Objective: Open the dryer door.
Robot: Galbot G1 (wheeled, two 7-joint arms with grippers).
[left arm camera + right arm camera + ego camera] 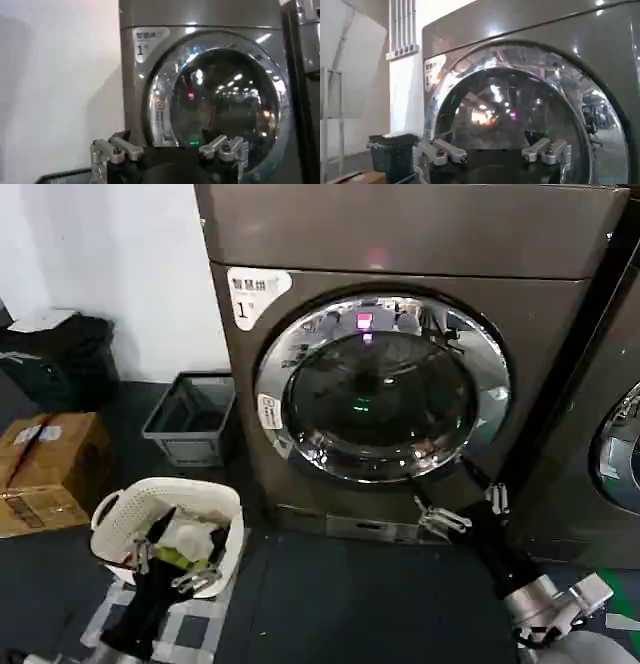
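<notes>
The bronze-grey dryer [540,314] stands ahead, with a white "1" sticker [256,292] at its upper left. Its round dryer door [382,389] lies shut, flush against the front, chrome rim around dark glass. My right gripper [452,492] hangs open just below the door's lower right rim, nothing between its fingers. From the right wrist, the dryer door [520,115] looms close behind the open right gripper [492,152]. My left gripper [182,552] is low on the left over a white basket, open. The left wrist view has the dryer door [225,95] farther off beyond the open left gripper [171,146].
A white laundry basket [120,519] with items sits on the floor at the left. Behind it are a grey crate [192,419], a cardboard box [50,469] and a black bag [60,359]. A neighbouring dark machine [610,434] stands at the right.
</notes>
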